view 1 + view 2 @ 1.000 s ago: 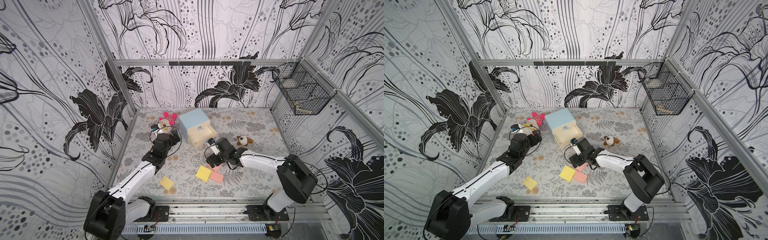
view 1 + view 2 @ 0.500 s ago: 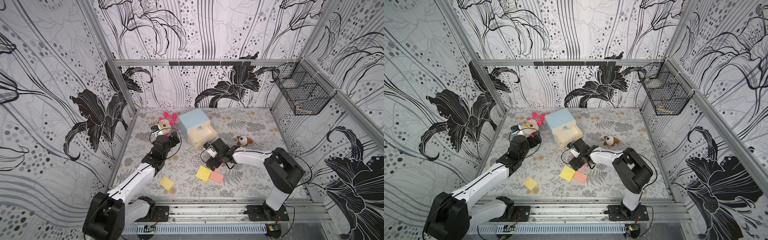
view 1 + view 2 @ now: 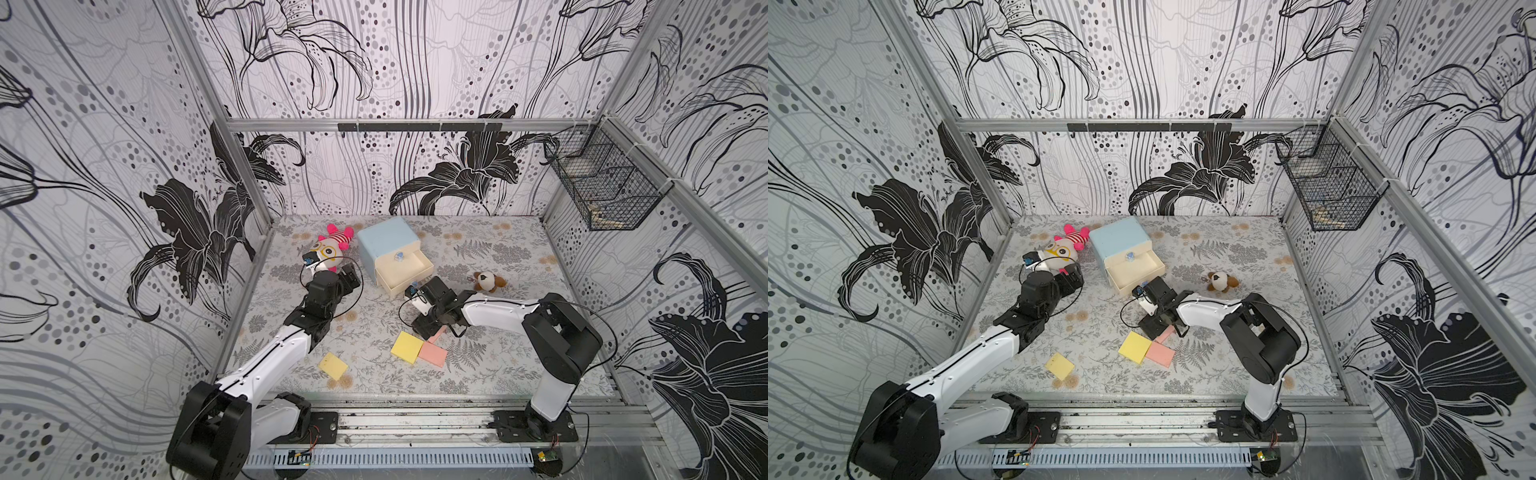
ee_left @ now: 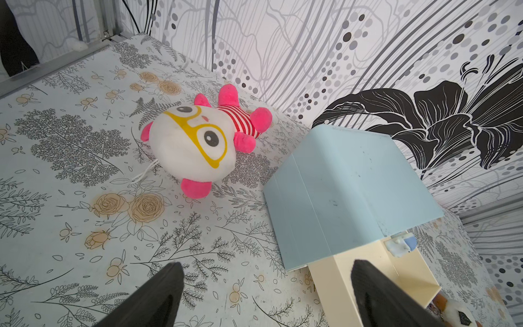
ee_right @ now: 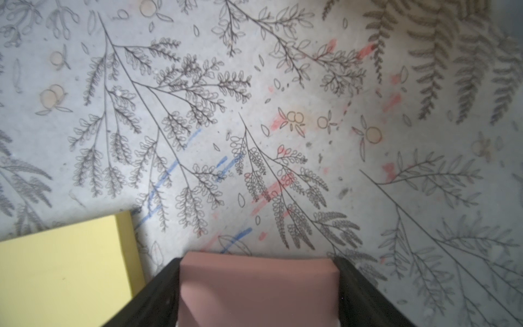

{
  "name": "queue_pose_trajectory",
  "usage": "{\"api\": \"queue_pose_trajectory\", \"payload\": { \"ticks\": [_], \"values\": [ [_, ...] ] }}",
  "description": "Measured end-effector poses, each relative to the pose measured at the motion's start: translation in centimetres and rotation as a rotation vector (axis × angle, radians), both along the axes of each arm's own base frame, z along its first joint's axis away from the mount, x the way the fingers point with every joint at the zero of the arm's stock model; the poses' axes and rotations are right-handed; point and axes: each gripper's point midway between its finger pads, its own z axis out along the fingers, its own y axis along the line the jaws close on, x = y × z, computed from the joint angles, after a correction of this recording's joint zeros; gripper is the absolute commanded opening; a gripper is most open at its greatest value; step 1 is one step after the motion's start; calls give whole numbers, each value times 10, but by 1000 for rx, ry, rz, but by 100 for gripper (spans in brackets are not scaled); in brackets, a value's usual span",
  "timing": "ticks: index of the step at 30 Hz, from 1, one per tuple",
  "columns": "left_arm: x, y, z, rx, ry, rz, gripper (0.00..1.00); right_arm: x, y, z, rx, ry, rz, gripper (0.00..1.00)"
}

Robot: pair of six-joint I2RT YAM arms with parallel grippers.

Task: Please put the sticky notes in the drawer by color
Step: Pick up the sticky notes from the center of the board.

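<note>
Salmon first: clamps the right gripper (image 5: 257, 260) onto both side edges of a salmon pad (image 5: 259, 291), low on the table (image 5: 283, 70).
Holds the left gripper (image 4: 266, 264) spread wide and empty beside the pale blue chest (image 3: 382, 241), with one cream drawer (image 3: 409, 283) pulled open near the pad. Risks fanning loose top sheets under an edge-only squeeze, dropping short of the drawer, or dragging the neighbouring yellow pad (image 3: 407, 347) and second salmon pad (image 3: 433, 356) on lift.
</note>
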Motion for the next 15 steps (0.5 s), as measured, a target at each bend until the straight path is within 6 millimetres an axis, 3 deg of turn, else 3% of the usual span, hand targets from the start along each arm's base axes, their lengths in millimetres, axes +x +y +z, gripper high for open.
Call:
{"api": "queue_pose_trajectory", "payload": {
  "ticks": [15],
  "values": [
    [0, 0, -5, 1, 2, 0, 97, -2, -2, 4, 10, -7, -5, 82]
  ]
}}
